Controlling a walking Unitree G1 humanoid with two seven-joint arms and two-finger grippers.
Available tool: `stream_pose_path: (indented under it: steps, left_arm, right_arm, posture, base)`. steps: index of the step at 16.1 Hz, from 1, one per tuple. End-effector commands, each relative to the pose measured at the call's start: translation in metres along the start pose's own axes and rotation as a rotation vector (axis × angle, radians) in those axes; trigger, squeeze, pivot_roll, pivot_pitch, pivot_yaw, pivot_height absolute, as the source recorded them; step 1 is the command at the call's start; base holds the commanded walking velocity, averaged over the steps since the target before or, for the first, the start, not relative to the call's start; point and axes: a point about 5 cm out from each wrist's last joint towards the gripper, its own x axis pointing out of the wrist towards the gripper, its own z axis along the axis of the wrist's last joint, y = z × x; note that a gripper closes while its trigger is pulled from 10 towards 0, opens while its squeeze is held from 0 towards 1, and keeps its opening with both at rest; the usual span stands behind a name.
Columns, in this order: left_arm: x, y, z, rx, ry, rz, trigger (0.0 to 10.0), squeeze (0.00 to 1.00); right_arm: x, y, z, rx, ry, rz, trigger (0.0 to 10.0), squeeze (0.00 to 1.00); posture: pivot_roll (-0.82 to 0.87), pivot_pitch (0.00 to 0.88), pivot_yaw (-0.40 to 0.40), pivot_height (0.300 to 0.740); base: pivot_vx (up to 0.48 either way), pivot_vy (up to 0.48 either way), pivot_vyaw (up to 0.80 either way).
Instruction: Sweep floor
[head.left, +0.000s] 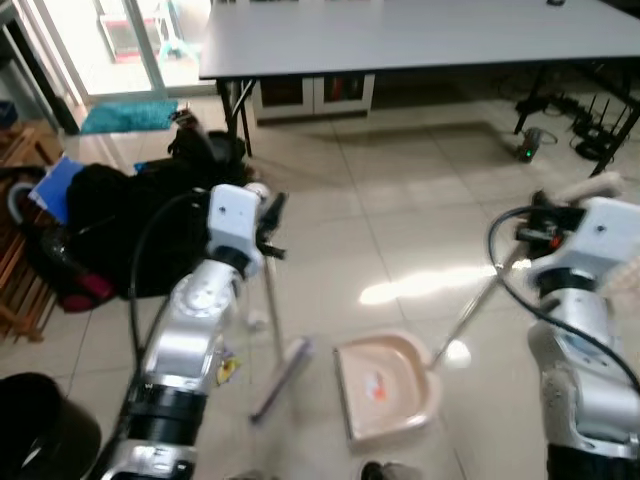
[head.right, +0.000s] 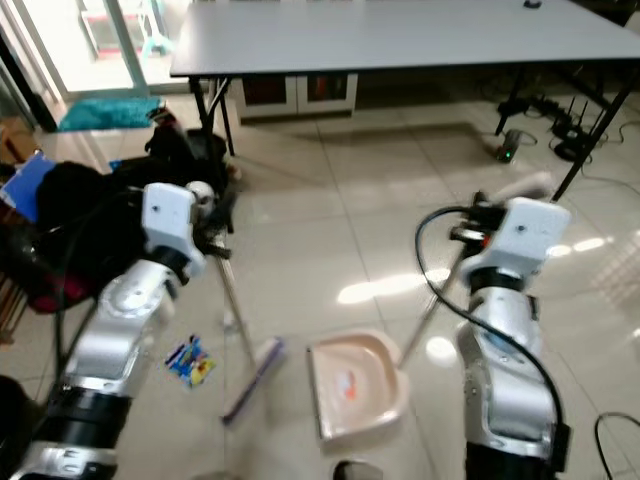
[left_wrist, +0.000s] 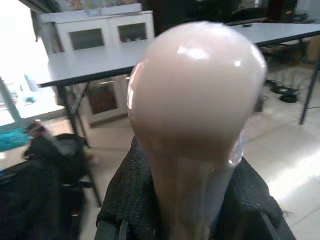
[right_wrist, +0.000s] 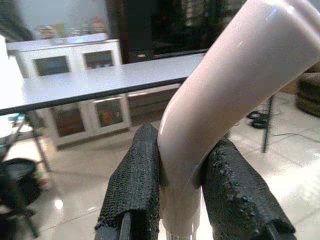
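My left gripper (head.left: 268, 222) is shut on the top of a broom handle (head.left: 270, 295); the broom head (head.left: 281, 377) rests slanted on the tiled floor. In the left wrist view the pale rounded handle end (left_wrist: 195, 100) sits between the black fingers (left_wrist: 127, 200). My right gripper (head.left: 535, 215) is shut on the pale dustpan handle (head.left: 478, 305), which slopes down to the beige dustpan (head.left: 385, 385) lying flat on the floor just right of the broom head. A small orange scrap (head.left: 376, 388) lies in the pan. In the right wrist view the fingers (right_wrist: 135, 195) clamp the bent handle (right_wrist: 215, 100).
A colourful wrapper (head.right: 190, 361) lies on the floor left of the broom. Black bags (head.left: 120, 225) and a wooden rack (head.left: 20, 250) crowd the left. A long grey table (head.left: 420, 40) stands at the back, with cables (head.left: 590, 125) at its right. A black bin (head.left: 45, 430) sits at lower left.
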Motion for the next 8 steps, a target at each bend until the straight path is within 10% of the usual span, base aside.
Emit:
stream_pose_path:
  steps: [1, 8]
  left_arm:
    - [0.004, -0.0038, 0.0119, 0.015, -0.057, -0.013, 10.0, 0.0]
    - [0.0055, -0.0065, 0.0164, 0.043, -0.092, -0.032, 10.0, 0.0]
  right_arm:
    - [0.0006, -0.0029, 0.0094, 0.001, -0.034, -0.012, 10.0, 0.0]
    - [-0.0002, -0.0029, 0.0051, 0.027, 0.001, -0.016, 10.0, 0.0]
  posture:
    - [-0.09, 0.09, 0.017, 0.74]
    - [-0.08, 0.101, 0.019, 0.74]
  base:
    - [0.0, 0.0, 0.0]
    - [0.237, 0.0, -0.2]
